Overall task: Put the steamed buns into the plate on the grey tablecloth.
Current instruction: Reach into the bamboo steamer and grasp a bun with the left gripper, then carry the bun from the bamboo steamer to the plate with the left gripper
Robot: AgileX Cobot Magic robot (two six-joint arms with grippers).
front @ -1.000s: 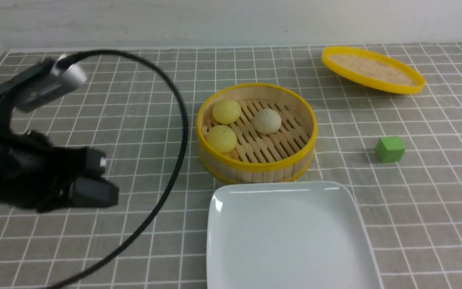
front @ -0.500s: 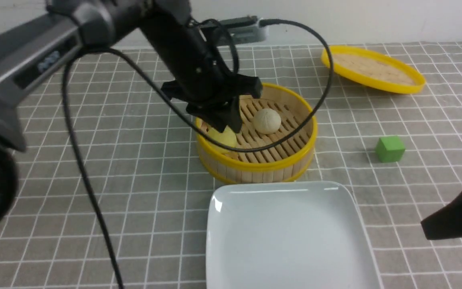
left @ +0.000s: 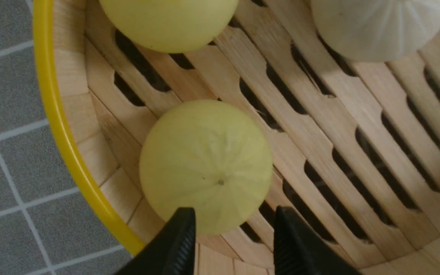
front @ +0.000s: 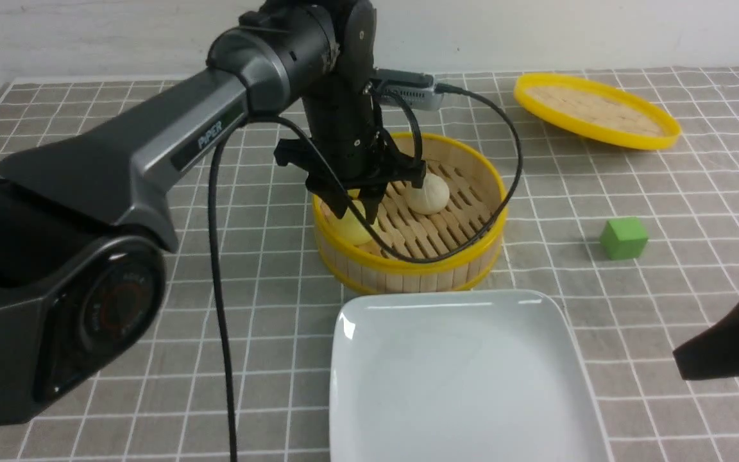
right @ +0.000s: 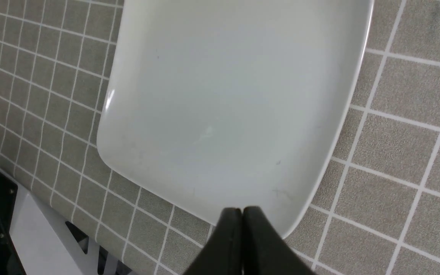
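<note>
Inside the bamboo steamer basket (front: 408, 269), on the grey tablecloth (front: 600, 308), all three steamed buns (front: 428, 192) were found. The left hand (left: 235, 244) was poised just over the nearer yellow bun (left: 204, 164), its fingers apart and clamped on nothing. The plate (front: 459, 385) was set just in front of the basket. The right hand (right: 242, 217) was seen pressed together beside the plate.

**One word legible**

The left arm (front: 151, 147) carries the word "PIPER" in pale capitals, running lengthwise on the grey casing of its long link, seen in the front view. Small lettering rings the round joint cap (front: 116, 308) nearer the camera, but it is too blurred to read
</note>
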